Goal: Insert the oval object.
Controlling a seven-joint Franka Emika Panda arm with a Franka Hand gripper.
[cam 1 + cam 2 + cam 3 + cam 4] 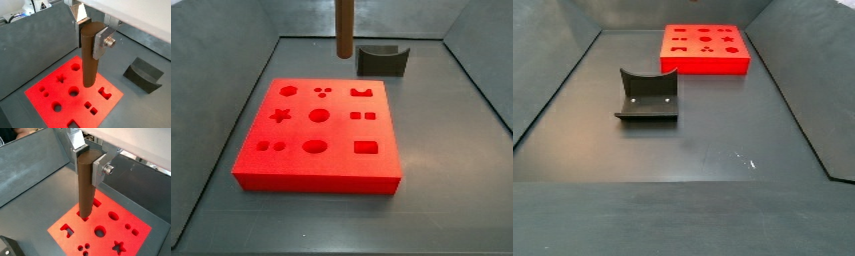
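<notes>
My gripper (90, 35) is shut on the top of the oval object (89, 65), a long brown peg that hangs upright; both also show in the second wrist view, gripper (88, 163) and peg (85, 193). The peg's lower end is in the air above the flat red block (110, 102) with shaped holes, which also shows in the second wrist view (115, 230). In a side view only the peg's lower part (344, 30) shows, high over the far edge of the red block (318, 180). The gripper is out of both side views.
A small dark grey curved-top block (381, 60) stands on the floor beyond the red block; it also shows in a wrist view (143, 75) and nearer the camera in a side view (647, 95). Grey walls slope up around the floor. The red block (704, 65) lies near the middle.
</notes>
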